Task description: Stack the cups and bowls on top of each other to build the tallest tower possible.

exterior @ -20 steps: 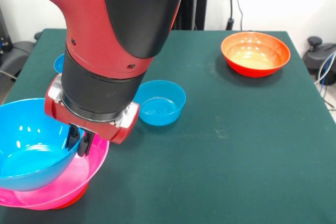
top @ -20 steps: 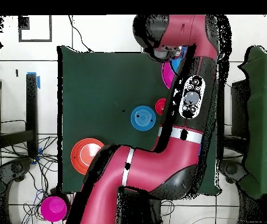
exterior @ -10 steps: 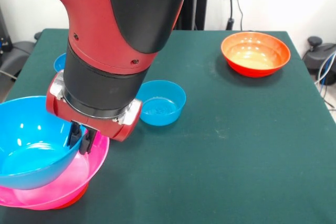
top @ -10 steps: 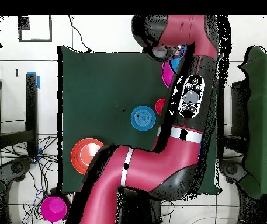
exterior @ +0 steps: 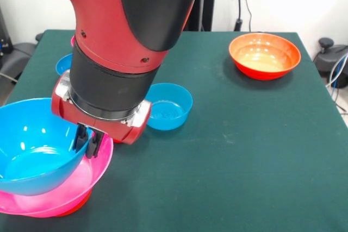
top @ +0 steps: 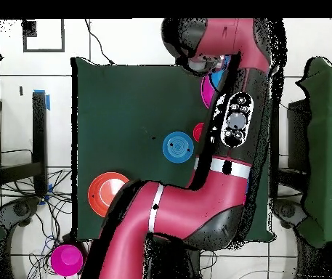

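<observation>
Pincer [exterior: 87, 144] clamped rim of large light blue bowl [exterior: 30, 148], fingers [exterior: 93, 145] astride its right edge. Blue bowl hung tilted above hot pink bowl [exterior: 81, 180] at worktop [exterior: 234, 150] corner; orange-red base peeked out beneath pink. Small blue bowl [exterior: 167, 106] stood just beside arm, another blue bowl [exterior: 62, 64] partly hidden behind it. Orange bowl [exterior: 265, 55] well apart near far corner. In overhead view, magenta bowl [top: 67, 259] lay off worktop on floor.
</observation>
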Robot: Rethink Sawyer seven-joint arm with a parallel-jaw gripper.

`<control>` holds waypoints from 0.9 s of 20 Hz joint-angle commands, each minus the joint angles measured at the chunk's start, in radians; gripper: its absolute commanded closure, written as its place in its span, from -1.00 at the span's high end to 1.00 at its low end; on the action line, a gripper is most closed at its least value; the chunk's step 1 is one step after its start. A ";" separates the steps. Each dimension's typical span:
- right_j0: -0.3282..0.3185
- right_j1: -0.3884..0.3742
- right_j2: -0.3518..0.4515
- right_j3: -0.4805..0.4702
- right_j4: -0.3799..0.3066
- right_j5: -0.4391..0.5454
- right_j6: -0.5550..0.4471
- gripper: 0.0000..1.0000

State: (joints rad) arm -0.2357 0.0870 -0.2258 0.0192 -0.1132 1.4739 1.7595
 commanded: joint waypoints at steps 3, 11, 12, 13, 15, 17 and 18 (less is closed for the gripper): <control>0.031 -0.016 0.018 0.123 0.018 -0.036 -0.201 -1.00; 0.033 -0.003 0.007 0.112 0.031 -0.043 -0.200 1.00; 0.033 -0.002 0.006 0.111 0.031 -0.043 -0.203 1.00; 0.033 -0.001 0.004 0.110 0.031 -0.042 -0.206 1.00; 0.034 0.001 -0.002 0.105 0.031 -0.044 -0.201 1.00; 0.034 -0.001 -0.005 0.109 0.035 -0.042 -0.203 1.00; 0.034 -0.001 -0.008 0.109 0.036 -0.039 -0.204 1.00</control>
State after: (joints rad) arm -0.2287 0.0875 -0.2590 0.0231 -0.0814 1.4738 1.7595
